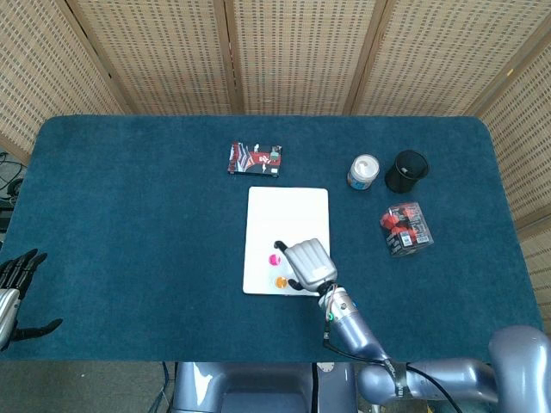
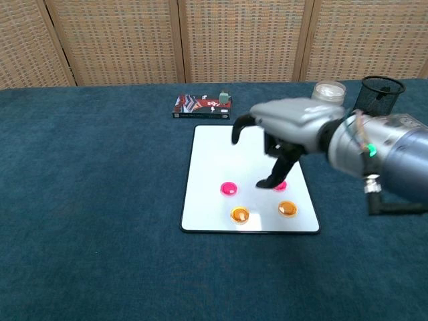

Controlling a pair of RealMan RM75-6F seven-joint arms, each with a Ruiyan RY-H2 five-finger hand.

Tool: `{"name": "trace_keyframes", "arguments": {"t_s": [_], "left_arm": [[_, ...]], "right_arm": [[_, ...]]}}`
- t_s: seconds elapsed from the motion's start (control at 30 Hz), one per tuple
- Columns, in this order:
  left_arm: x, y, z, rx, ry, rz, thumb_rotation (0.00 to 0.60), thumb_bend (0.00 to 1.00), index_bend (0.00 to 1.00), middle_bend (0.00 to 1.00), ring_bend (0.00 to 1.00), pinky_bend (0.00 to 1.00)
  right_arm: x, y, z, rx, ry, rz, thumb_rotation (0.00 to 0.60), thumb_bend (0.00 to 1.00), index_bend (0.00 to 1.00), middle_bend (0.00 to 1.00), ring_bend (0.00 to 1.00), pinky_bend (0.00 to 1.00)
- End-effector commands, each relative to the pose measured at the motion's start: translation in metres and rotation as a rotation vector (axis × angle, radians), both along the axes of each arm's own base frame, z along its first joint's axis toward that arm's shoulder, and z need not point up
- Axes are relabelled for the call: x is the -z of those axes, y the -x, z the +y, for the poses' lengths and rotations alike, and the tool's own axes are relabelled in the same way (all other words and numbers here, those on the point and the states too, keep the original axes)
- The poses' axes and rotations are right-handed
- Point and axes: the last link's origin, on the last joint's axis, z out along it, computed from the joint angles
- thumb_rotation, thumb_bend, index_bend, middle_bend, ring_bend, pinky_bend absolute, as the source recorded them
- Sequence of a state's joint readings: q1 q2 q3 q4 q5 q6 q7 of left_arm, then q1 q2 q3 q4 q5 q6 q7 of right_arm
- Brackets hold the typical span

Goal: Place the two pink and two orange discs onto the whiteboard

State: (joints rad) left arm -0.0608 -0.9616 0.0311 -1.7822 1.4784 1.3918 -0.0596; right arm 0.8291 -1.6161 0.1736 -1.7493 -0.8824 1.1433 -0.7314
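Right hand (image 2: 287,130) hangs above the whiteboard (image 2: 221,147), fingers curled apart, holding nothing; left hand (image 1: 15,284) hovers open at the bench (image 1: 129,215) edge, well away. Both pink discs (image 2: 229,188) and both orange discs (image 2: 239,215) lie on the near half of the whiteboard, one pink disc partly hidden behind a fingertip, so the placing looks complete. Best move, in my judgement: take the right hand straight up and clear before swinging it off, so no finger drags a disc off the near edge.

Readable text on the clear box at right: "Americano", "Espresso", "Latte".
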Motion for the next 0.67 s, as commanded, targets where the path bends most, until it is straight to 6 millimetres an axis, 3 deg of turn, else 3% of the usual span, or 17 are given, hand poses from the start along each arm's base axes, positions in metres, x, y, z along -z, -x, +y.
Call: {"name": "trace_keyframes", "arguments": {"t_s": [0.03, 0.17, 0.27, 0.33, 0.4, 0.43, 0.5, 0.67], "left_arm": [[0.0, -0.001, -0.002, 0.003, -0.004, -0.001, 0.6, 0.0, 0.0, 0.0, 0.0, 0.0], [-0.001, -0.002, -0.003, 0.009, -0.011, 0.002, 0.6, 0.0, 0.0, 0.0, 0.0, 0.0], [-0.001, -0.002, -0.004, 0.01, -0.019, 0.004, 0.6, 0.0, 0.0, 0.0, 0.0, 0.0], [-0.001, -0.003, -0.005, 0.01, -0.026, 0.005, 0.6, 0.0, 0.0, 0.0, 0.0, 0.0], [-0.002, -0.003, -0.006, 0.01, -0.036, 0.009, 0.6, 0.0, 0.0, 0.0, 0.0, 0.0], [-0.003, -0.004, -0.007, 0.012, -0.056, 0.01, 0.6, 0.0, 0.0, 0.0, 0.0, 0.0], [-0.004, -0.003, -0.008, 0.012, -0.088, 0.018, 0.6, 0.0, 0.0, 0.0, 0.0, 0.0], [-0.006, 0.0, -0.01, 0.008, -0.111, 0.014, 0.6, 0.0, 0.0, 0.0, 0.0, 0.0]], "right_arm": [[-0.064, 0.031, 0.0, -0.003, 0.116, -0.091, 0.6, 0.23, 0.25, 0.91, 1.0, 1.0], [-0.104, 0.078, 0.0, -0.012, 0.228, -0.115, 0.6, 0.23, 0.25, 0.75, 0.89, 1.0], [-0.125, 0.111, 0.003, 0.003, 0.297, -0.122, 0.6, 0.18, 0.25, 0.59, 0.7, 0.94], [-0.138, 0.135, 0.008, 0.035, 0.337, -0.129, 0.6, 0.1, 0.24, 0.45, 0.52, 0.79], [-0.151, 0.162, 0.017, 0.092, 0.373, -0.125, 0.6, 0.01, 0.2, 0.25, 0.25, 0.54], [-0.162, 0.185, 0.029, 0.162, 0.404, -0.11, 0.6, 0.0, 0.17, 0.16, 0.13, 0.43], [-0.171, 0.203, 0.046, 0.202, 0.425, -0.092, 0.6, 0.0, 0.12, 0.04, 0.02, 0.3], [-0.176, 0.217, 0.069, 0.231, 0.431, -0.089, 0.6, 0.0, 0.04, 0.0, 0.0, 0.18]]}}
